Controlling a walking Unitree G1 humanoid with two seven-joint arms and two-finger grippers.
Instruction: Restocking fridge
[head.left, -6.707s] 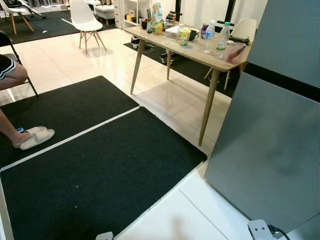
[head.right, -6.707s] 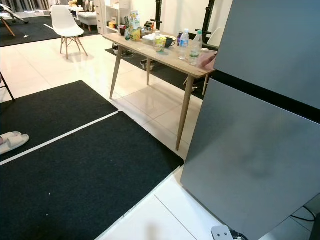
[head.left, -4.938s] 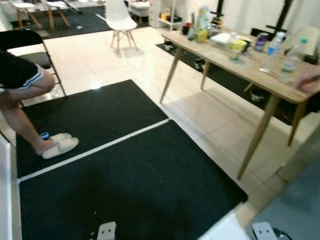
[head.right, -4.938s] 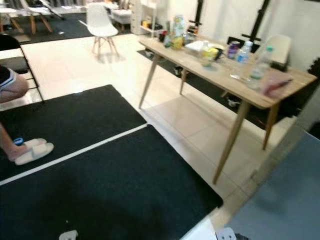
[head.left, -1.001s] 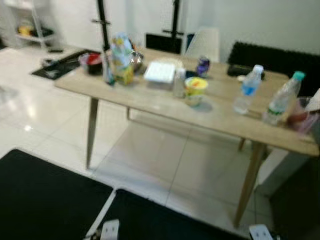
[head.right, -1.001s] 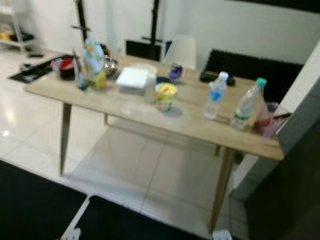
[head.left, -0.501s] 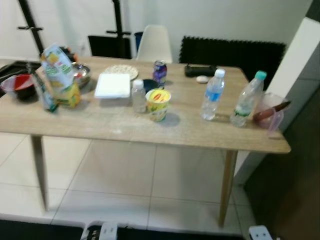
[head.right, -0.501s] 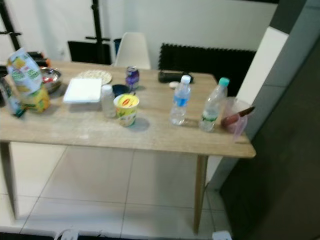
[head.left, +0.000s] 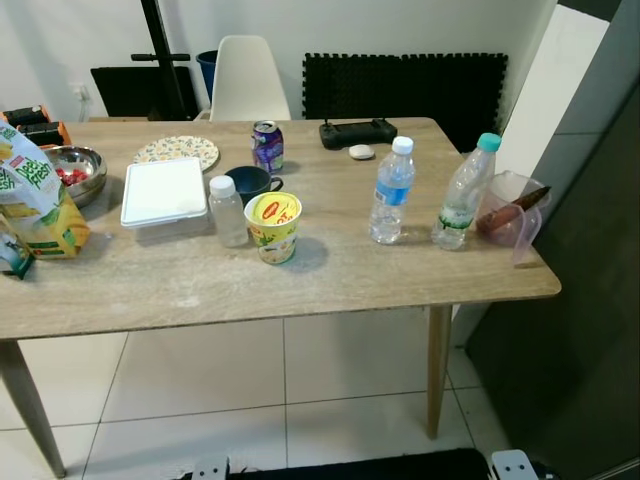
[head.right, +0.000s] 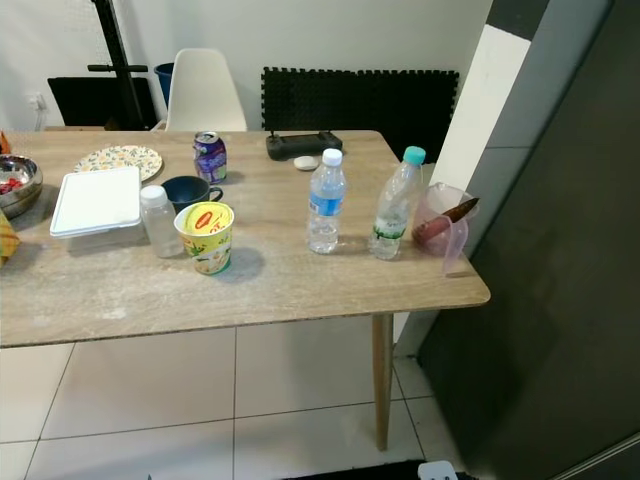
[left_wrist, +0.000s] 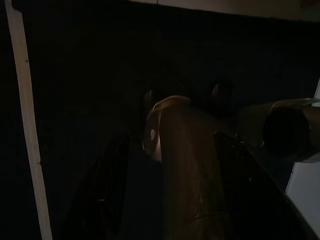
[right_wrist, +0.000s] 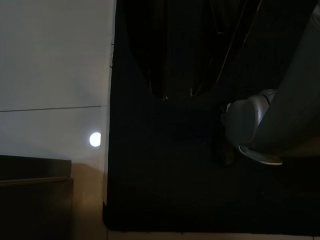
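Bench (head.left: 330, 280) ahead, fridge (head.left: 590, 300) to its right.
Two bottles (head.left: 391, 204) stand right of the cup (head.left: 273, 227); a chair (head.left: 246, 80) stands behind.

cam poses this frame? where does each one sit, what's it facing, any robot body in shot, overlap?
Left eye: head, looking down at the wooden table.
Right eye: same head, same table, blue-capped bottle shared.
Left wrist: idle arm, aimed down at dark mat; robot body parts, too dark to identify.
Right wrist: aimed down at black mat; robot's foot.
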